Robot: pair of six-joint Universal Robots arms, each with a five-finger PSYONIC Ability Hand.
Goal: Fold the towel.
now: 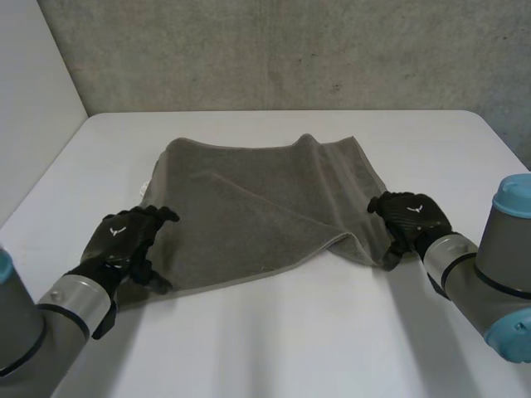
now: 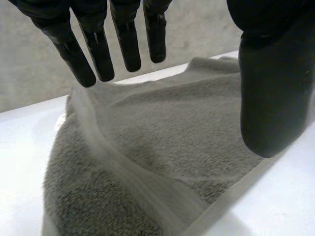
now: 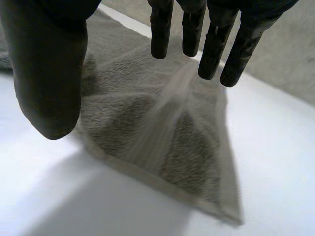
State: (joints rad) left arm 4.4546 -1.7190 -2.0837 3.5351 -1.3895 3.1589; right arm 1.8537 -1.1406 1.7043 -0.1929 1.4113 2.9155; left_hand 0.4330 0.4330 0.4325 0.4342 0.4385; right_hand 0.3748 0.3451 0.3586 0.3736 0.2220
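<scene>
A grey towel (image 1: 257, 215) lies on the white table (image 1: 290, 340), with a slanting wrinkle across it and its near right corner bunched up. My left hand (image 1: 124, 236) hovers over the towel's near left corner. In the left wrist view its fingers (image 2: 98, 49) are straight and spread above the towel (image 2: 162, 142), the thumb (image 2: 275, 98) stands apart, and nothing is held. My right hand (image 1: 412, 214) is at the near right corner. Its fingers (image 3: 211, 44) and thumb (image 3: 49, 73) stand apart over the towel (image 3: 167, 132) without holding it.
A grey wall runs behind the table's far edge and a pale panel (image 1: 33, 99) stands at the left. Bare table lies in front of the towel and on both sides. A small white tag (image 1: 148, 184) peeks out at the towel's left edge.
</scene>
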